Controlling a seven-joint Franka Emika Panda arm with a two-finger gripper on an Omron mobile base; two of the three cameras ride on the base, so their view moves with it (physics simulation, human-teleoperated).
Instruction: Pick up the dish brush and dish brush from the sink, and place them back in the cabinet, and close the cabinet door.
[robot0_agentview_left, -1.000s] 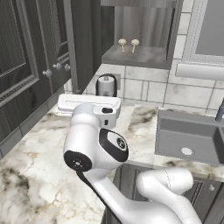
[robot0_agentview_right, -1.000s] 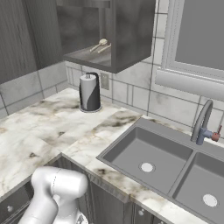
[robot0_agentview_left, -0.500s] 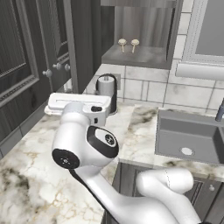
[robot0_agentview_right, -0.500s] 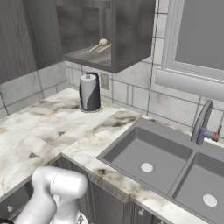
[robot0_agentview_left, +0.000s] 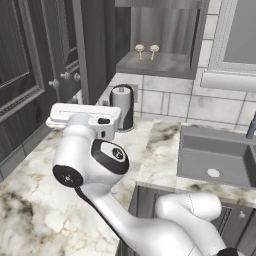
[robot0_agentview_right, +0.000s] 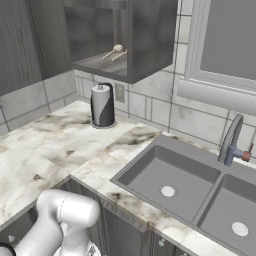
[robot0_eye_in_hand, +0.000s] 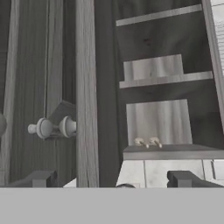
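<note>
Hand view has the gripper spread wide with nothing in it, both brushes lying on the cabinet floor, so what's left is the door, probably stiff and light, best pushed near the knob.

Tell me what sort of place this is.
A home kitchen, rendered rather than real: a double sink with a faucet set in a marble counter, tiled wall behind, and an open wall cabinet above holding two dish brushes.
</note>
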